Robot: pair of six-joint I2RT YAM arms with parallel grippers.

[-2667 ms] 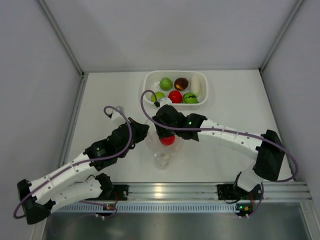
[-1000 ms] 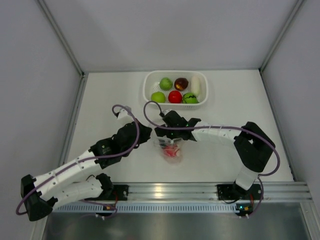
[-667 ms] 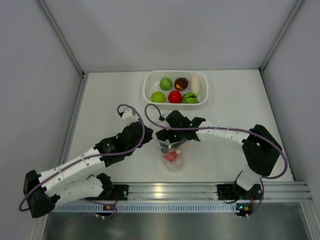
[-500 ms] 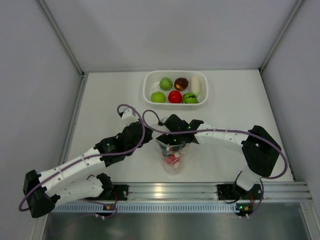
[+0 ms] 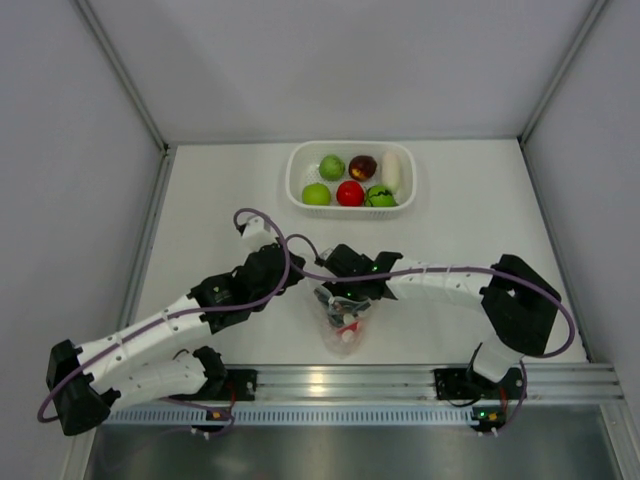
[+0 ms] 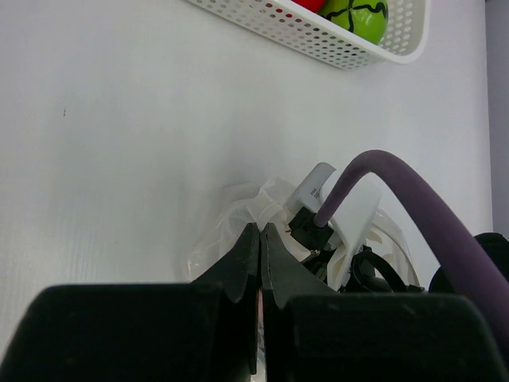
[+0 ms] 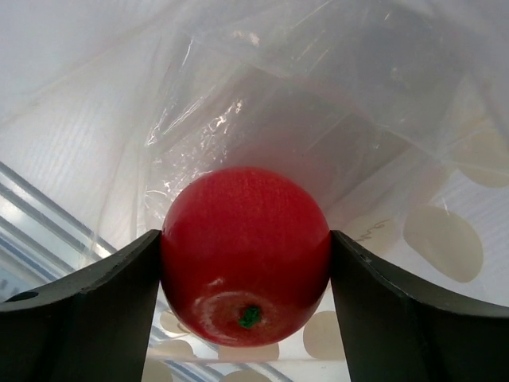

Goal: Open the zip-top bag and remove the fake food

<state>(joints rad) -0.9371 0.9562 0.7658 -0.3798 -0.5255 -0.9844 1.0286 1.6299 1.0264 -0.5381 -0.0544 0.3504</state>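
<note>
While my right claw (image 7: pixel 246 274) sits inside the bag (image 5: pixel 345 330), clamped on the red ball (image 7: pixel 245 231) | ball: likely hard, light, slick, so grip across its middle | bag: limp, crinkly, on table (image 5: pixel 220 200) | left claw (image 6: pixel 260 239) closed on its edge.

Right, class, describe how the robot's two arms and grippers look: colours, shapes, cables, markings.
Both the left arm and right arm have slim white links with bulky black joints. A purple cable runs along each. The gripper fingers are black wedges. A green light glows on the right wrist.
</note>
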